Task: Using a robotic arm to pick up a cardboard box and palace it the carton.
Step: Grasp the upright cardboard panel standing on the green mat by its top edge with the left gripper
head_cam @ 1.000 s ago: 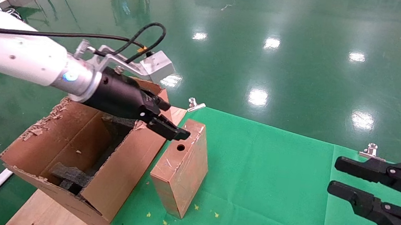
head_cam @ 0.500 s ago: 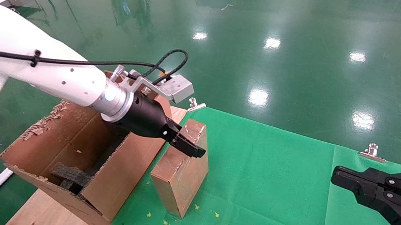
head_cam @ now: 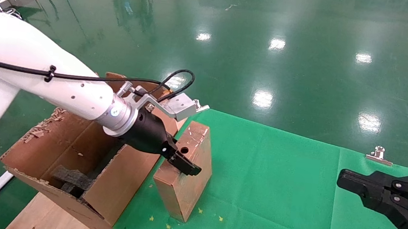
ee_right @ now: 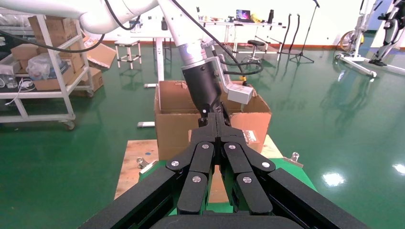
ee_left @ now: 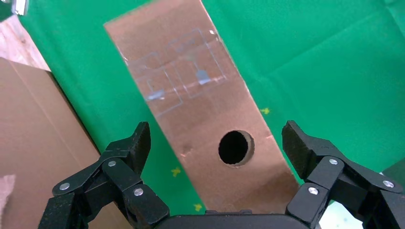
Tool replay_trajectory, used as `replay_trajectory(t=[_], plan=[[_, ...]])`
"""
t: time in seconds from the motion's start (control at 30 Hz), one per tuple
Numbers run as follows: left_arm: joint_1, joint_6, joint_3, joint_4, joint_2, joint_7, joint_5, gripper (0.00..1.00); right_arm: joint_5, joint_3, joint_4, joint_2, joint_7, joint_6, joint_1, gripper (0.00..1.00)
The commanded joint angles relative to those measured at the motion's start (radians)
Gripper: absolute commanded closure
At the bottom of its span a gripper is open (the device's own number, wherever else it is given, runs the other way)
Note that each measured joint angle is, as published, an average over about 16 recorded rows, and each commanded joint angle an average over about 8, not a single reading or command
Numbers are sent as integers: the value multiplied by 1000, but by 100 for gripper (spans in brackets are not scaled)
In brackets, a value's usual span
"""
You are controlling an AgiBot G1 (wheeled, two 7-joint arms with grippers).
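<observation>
The small reddish-brown cardboard box [head_cam: 185, 188] stands on the green cloth next to the carton, its round hole [ee_left: 235, 148] facing up. The white robotic arm's left gripper [head_cam: 183, 164] is open and low over the box top. In the left wrist view the gripper [ee_left: 217, 143] straddles the box [ee_left: 191, 95], with both fingers apart from its sides. The large carton [head_cam: 124, 186] with torn flaps and dark foam blocks [head_cam: 68, 178] sits just left of the box. My all-black right gripper [head_cam: 345, 180] is shut and empty at the right.
A green cloth [head_cam: 276, 183] covers the wooden table [head_cam: 45, 219], held by metal clips [head_cam: 378, 153]. The carton [ee_right: 167, 124] and left arm also show in the right wrist view beyond the shut right gripper [ee_right: 216, 119]. Shiny green floor lies beyond.
The left gripper has come down to straddle the box top. The right gripper went from open to shut and has since stayed still.
</observation>
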Motion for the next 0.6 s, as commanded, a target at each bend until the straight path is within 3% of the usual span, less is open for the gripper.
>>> replay_trajectory(t=[0.03, 0.2, 0.23, 0.6], plan=[[-2, 8, 7, 0, 2, 2, 9, 29, 0, 0, 0, 0, 0, 0, 0, 0], [-2, 6, 5, 0, 1, 1, 5, 91, 0, 0, 0, 0, 0, 0, 0, 0], [-2, 5, 4, 0, 1, 1, 4, 99, 0, 0, 0, 0, 0, 0, 0, 0], [-1, -2, -2, 0, 0, -1, -3, 100, 0, 0, 0, 0, 0, 0, 0, 0]])
